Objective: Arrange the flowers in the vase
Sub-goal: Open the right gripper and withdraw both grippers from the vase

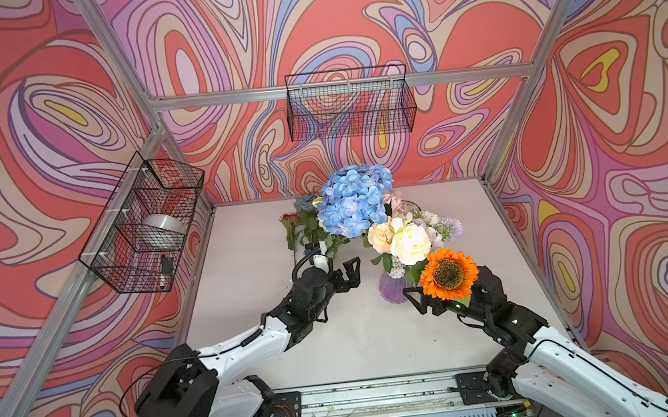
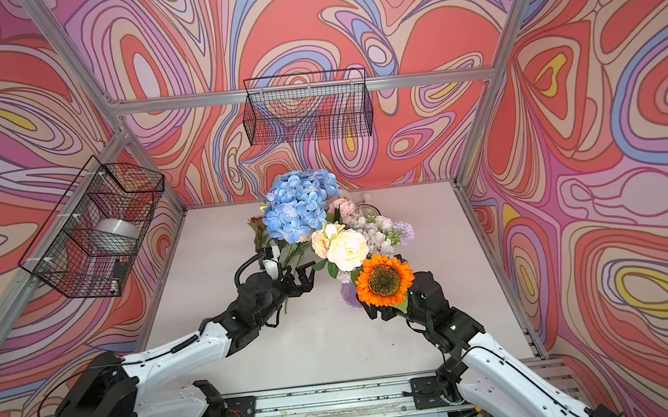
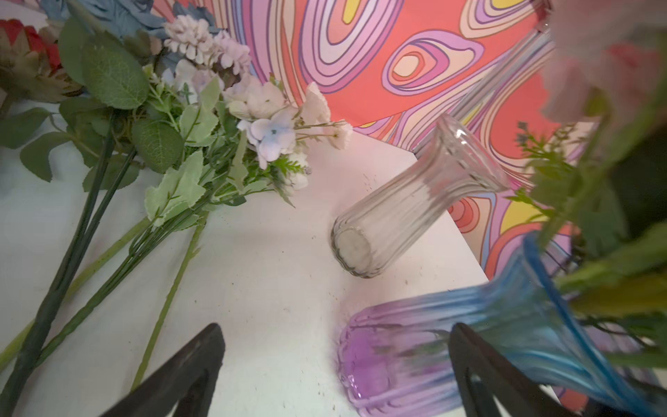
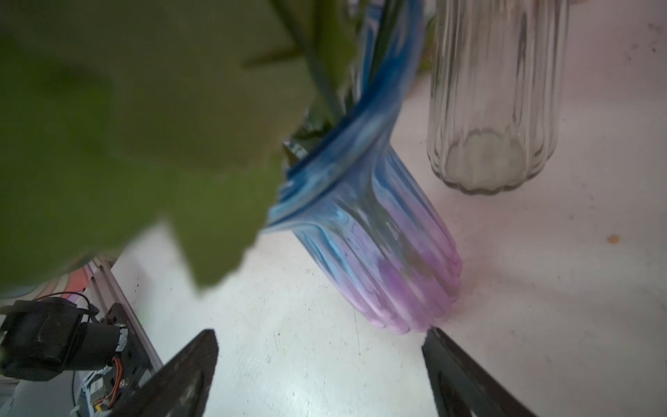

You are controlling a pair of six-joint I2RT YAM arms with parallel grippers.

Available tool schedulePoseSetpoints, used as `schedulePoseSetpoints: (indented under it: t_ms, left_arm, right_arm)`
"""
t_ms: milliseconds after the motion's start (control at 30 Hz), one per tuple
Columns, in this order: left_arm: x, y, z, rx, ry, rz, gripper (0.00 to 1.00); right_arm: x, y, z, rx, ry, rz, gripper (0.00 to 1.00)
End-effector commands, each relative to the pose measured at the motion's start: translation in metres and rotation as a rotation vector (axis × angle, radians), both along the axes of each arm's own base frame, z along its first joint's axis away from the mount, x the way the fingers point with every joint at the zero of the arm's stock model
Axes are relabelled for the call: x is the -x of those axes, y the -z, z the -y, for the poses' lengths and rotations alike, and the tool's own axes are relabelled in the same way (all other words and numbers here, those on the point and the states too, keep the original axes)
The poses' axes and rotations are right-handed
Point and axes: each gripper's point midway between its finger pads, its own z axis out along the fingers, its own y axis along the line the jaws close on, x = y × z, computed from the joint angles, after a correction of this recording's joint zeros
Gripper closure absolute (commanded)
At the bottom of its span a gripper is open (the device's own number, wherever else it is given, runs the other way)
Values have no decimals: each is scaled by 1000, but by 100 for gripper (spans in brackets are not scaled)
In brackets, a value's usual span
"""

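Right wrist view is half smothered by a blurry leaf, but the right gripper gapes wide, empty, just by the purple-blue vase with stems in it. In both top views the sunflower hides part of that gripper. Left gripper is wide and empty too; loose flowers lie on the table.

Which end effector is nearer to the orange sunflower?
Right. The right end effector sits open just under the orange sunflower, its bloom overlapping it in both top views. The left end effector, also open, is on the opposite side of the purple-blue vase.
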Motion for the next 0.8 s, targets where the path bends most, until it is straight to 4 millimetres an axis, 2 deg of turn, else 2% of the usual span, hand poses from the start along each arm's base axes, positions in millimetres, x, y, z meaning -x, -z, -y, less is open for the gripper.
schedulePoseSetpoints:
  t_ms: [0,200,333,367,467,533,633,700,767]
  left_arm:
    - [-17,-32,17,147,28,60,0]
    - [-26,-39,34,125,81,84,0]
    - [-31,-41,20,101,31,79,0]
    - [-33,-43,11,101,5,79,0]
    - [-46,-54,-35,97,-112,72,0]
    - [-54,-57,-77,78,-220,50,0]
    - [-57,-57,-129,88,-356,21,0]
    - [-55,-53,-148,107,-398,11,0]
    - [-52,-47,-156,108,-421,-1,0]
  right_arm:
    - [-10,-31,-8,-37,-26,217,9]
    - [-25,-37,-17,18,-40,385,9]
    - [-35,-36,-19,71,-35,454,9]
    - [-37,-36,-18,81,-25,463,9]
    - [-41,-33,-17,103,-11,492,9]
    - [-43,-31,-17,114,-5,509,9]
    - [-46,-25,-19,136,-5,522,9]
    - [-47,-21,-20,150,-1,529,9]
    - [-49,-18,-21,157,3,536,9]
